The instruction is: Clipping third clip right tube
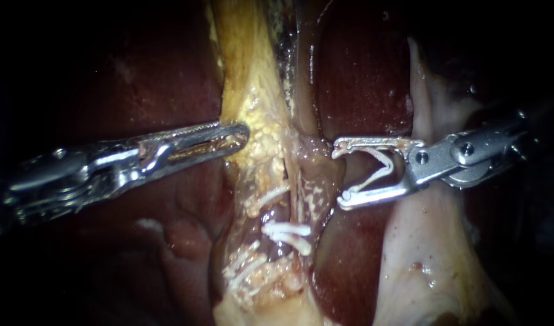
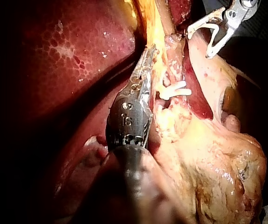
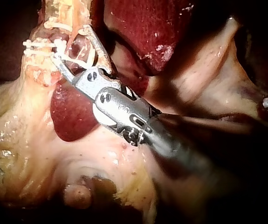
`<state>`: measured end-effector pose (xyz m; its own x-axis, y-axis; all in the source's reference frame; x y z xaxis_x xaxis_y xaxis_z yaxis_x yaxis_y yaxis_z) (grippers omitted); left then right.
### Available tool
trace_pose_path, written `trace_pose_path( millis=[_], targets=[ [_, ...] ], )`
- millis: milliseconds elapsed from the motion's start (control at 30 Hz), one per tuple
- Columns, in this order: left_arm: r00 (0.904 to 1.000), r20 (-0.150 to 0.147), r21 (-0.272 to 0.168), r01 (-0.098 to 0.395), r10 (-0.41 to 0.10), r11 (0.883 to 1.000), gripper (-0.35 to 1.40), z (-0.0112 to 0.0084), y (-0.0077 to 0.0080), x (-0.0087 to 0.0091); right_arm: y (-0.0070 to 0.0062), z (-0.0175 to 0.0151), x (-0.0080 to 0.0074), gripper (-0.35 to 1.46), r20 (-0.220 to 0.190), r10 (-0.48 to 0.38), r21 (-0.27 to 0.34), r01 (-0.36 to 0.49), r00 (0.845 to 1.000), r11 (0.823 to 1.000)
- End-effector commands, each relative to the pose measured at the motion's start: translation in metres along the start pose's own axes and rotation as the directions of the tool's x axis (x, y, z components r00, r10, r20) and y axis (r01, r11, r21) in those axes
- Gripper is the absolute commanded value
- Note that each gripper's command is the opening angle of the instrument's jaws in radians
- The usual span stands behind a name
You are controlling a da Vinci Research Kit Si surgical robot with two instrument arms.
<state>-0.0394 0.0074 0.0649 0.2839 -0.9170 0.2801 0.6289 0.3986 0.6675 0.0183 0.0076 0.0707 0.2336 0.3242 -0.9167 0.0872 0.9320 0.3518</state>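
Found the right instrument (image 1: 343, 175) entering from the right, its end effector spread wide and holding an open white clip (image 1: 373, 178) between both jaws; clip's mouth at the edge of the right tube (image 1: 318, 181), above two closed clips (image 1: 287, 231) lying across the tissue; dark free room behind, over the liver (image 1: 361, 78). Found the left instrument (image 1: 244, 133) with end effector closed, tip against yellow fatty tissue (image 1: 259, 121) beside the tube; could not tell whether any was pinched. Saw only in the right wrist view a rounded dark-red lobe (image 3: 71, 112) under the instrument; pale tissue (image 1: 422, 241) flanking the approach.
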Motion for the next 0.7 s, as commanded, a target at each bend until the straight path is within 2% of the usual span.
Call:
trace_pose_path(
  millis=[33,167,267,300,367,467,533,633,700],
  targets=[
    [1.0,0.001,0.0,0.0,0.0,1.0,-0.35,-0.0001,0.0,0.0,-0.0001,0.0001,-0.0001,0.6,0.001,0.0,0.0,0.0,1.0,1.0],
    [1.0,0.002,-0.008,0.003,-0.003,1.0,-0.35,-0.0014,0.0,-0.0008,-0.0008,0.0014,-0.0015,0.6,-0.001,0.101,-0.001,-0.101,0.995,0.995],
    [0.9996,0.025,-0.013,0.012,-0.011,1.0,-0.35,-0.0041,0.0001,-0.0022,-0.0014,0.0033,-0.0036,0.6,-0.003,0.267,0.014,-0.267,0.964,0.964],
    [0.9993,0.034,-0.014,0.015,-0.014,1.0,-0.35,-0.005,0.0001,-0.0025,-0.0016,0.0042,-0.0046,0.6,-0.002,0.318,0.019,-0.318,0.948,0.948],
    [0.9986,0.05,-0.018,0.02,-0.019,1.0,-0.35,-0.0066,0.0001,-0.0031,-0.0017,0.0057,-0.0059,0.6,0.0,0.376,0.022,-0.376,0.927,0.926],
    [0.9977,0.063,-0.017,0.025,-0.024,1.0,-0.35,-0.0083,-0.0003,-0.0033,-0.0014,0.0081,-0.008,0.6,-0.002,0.426,0.019,-0.426,0.905,0.905],
    [0.9975,0.065,-0.016,0.027,-0.026,1.0,-0.35,-0.0087,-0.0006,-0.0033,-0.0011,0.0092,-0.0087,0.6,-0.001,0.445,0.021,-0.444,0.896,0.896],
    [0.9974,0.066,-0.018,0.029,-0.028,0.999,-0.35,-0.009,-0.0011,-0.0033,-0.0007,0.0108,-0.0094,0.6,0.002,0.463,0.03,-0.463,0.886,0.886],
    [0.9974,0.066,-0.019,0.03,-0.028,0.999,-0.35,-0.009,-0.0012,-0.0032,-0.0005,0.0117,-0.0095,0.59,0.003,0.461,0.035,-0.461,0.887,0.887]
  ],
)
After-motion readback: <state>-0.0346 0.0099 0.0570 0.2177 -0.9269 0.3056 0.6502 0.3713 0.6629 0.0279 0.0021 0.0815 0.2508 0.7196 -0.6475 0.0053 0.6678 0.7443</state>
